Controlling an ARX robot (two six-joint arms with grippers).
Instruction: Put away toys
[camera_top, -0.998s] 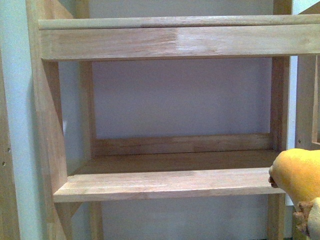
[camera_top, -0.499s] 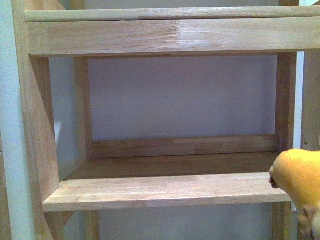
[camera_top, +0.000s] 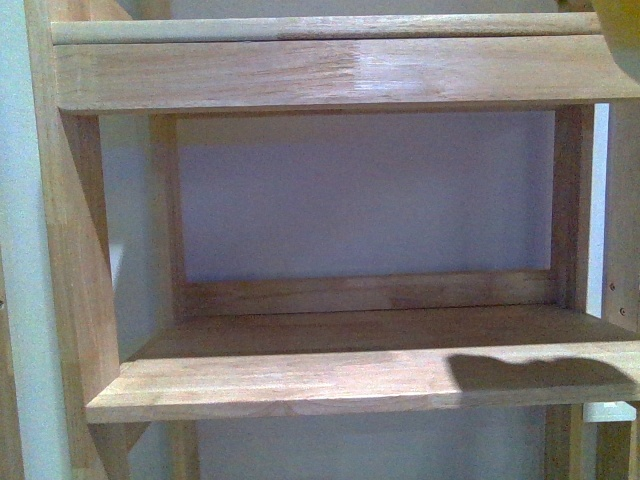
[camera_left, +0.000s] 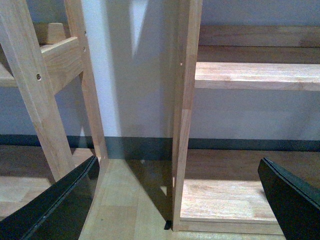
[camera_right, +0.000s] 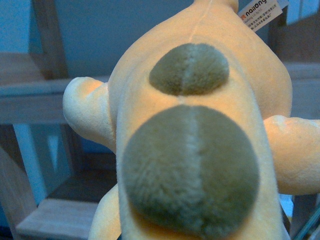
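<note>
The orange-yellow plush toy (camera_right: 200, 100) fills the right wrist view, showing two brownish-grey round patches and a white tag (camera_right: 260, 11). My right gripper is shut on it, and its fingers are hidden behind the plush. In the front view only a yellow sliver of the plush toy (camera_top: 625, 25) shows, at the top right corner above the upper shelf board (camera_top: 330, 70). It casts a shadow on the right end of the lower shelf board (camera_top: 300, 375). My left gripper (camera_left: 180, 195) is open and empty, low near the floor by the shelf's uprights. Its dark fingers (camera_left: 55, 205) stand wide apart.
A wooden shelf unit stands before a pale wall, with side uprights (camera_top: 75, 250) and a low back rail (camera_top: 370, 292). In the left wrist view a thin upright (camera_left: 185, 115) stands between the fingers, over a wooden floor (camera_left: 130, 200) and a bottom board (camera_left: 225, 200).
The plush toy has risen from the lower right of the front view to its top right corner. Its shadow now lies on the lower shelf board.
</note>
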